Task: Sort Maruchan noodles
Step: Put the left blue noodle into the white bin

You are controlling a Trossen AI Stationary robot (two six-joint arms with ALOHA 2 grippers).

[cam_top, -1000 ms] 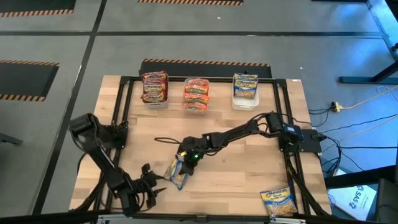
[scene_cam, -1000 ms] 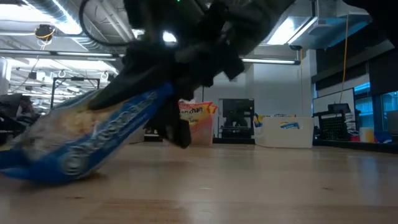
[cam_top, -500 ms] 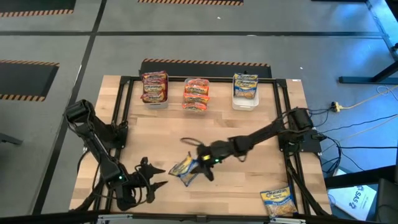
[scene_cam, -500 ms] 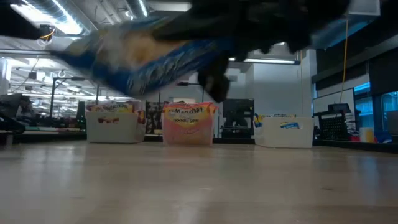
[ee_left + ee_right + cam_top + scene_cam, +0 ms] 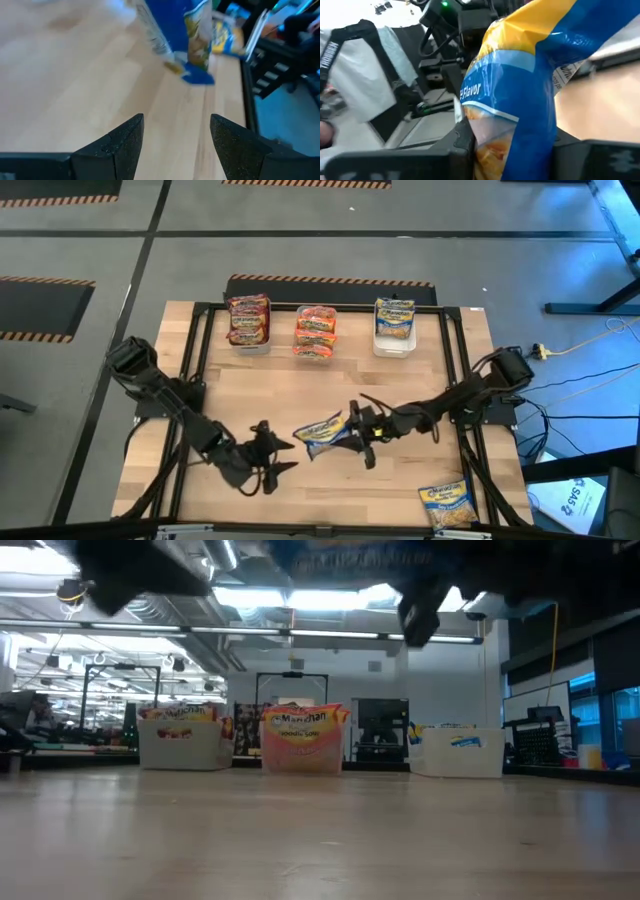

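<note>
Maruchan noodles packet (image 5: 322, 434), clamped in the right gripper's (image 5: 352, 434) jaws, should ride high and level to the blue-packet bin (image 5: 394, 340), while the left gripper's (image 5: 272, 458) jaws stand apart.

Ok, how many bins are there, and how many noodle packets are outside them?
Bins: 3 (left bin, middle bin, right bin)
Blue noodle packets outside bins: 2 (held packet in right tool, loose packet near table corner)
Total: 5
</note>
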